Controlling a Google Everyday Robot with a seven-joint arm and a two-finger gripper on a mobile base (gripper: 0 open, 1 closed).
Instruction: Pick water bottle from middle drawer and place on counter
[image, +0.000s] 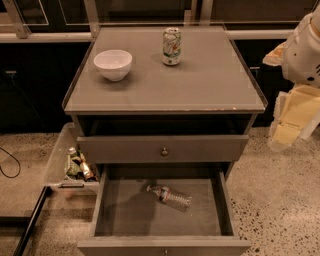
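The water bottle (170, 196) is seen lying on its side in the open middle drawer (125, 215). It is judged light, thin-walled and slippery, and best gripped across its ribbed body. The gripper (292, 122), held at the right edge beside the counter (200, 85), is partly cut off, and it is open.

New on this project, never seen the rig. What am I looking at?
One camera looks down on a small cabinet from its front. The pale shape at the right edge is the robot's arm. Its claw hangs to the right of the cabinet, with nothing visibly in it. On the counter stand a white bowl and a soda can. The open drawer holds a water bottle lying on its side, untouched. Left of the cabinet, a clear bin holds several small bottles.
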